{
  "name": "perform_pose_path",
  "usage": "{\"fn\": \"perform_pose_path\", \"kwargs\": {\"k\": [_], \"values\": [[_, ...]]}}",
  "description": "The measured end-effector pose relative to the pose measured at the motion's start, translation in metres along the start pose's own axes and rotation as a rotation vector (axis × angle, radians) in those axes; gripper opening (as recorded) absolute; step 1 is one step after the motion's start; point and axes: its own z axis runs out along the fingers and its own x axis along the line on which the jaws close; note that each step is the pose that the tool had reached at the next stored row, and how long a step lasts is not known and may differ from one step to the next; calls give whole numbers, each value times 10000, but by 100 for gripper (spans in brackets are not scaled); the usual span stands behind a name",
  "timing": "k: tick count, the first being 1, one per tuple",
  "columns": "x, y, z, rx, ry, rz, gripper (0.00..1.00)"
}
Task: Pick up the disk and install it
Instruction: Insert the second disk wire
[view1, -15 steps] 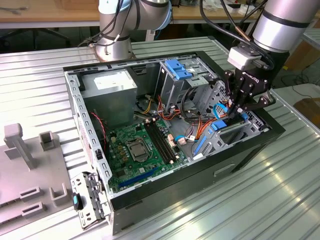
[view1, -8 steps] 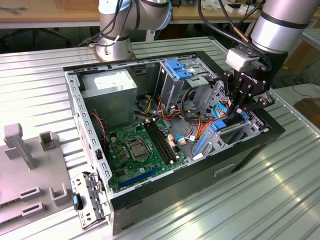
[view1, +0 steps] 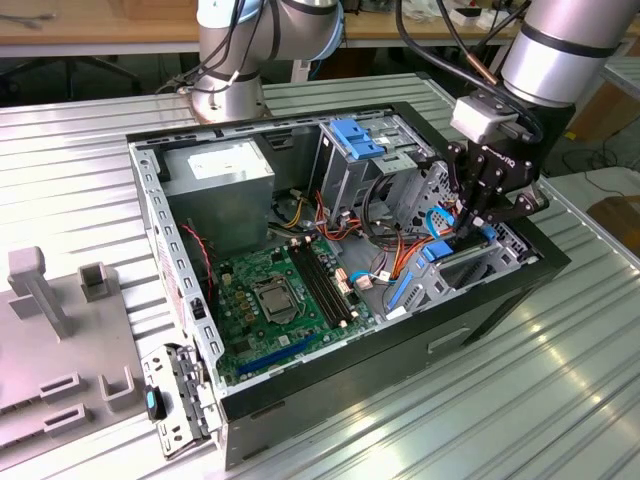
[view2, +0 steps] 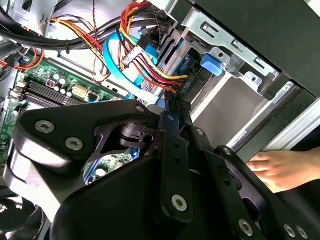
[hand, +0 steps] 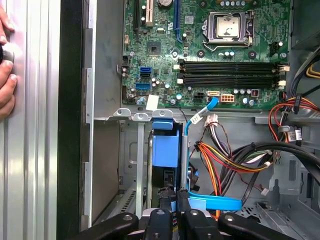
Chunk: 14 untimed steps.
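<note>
One disk (hand: 165, 147) stands edge-up beside the gripper (hand: 172, 200), not clamped between the narrowed fingers (hand: 165, 197) but sitting in the drive bay of the computer case (view1: 250, 405). Beside the gripper, a hand (view2: 280, 170) is rested on the table (view1: 520, 400).

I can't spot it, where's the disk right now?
The disk stands on edge in the drive bay at the computer case's front corner, exterior view's right, beside the gripper.
</note>
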Motion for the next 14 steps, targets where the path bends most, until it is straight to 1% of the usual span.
{"fn": "perform_pose_path", "kwargs": {"k": [7, 10, 12, 13, 14], "values": [[3, -1, -29, 0, -1, 0, 16], [4, 0, -32, 1, -18, 1, 16], [5, 0, -30, 4, -56, -15, 16], [6, 0, -30, 6, -91, -26, 16], [10, 0, -29, 10, -152, -38, 16]]}}
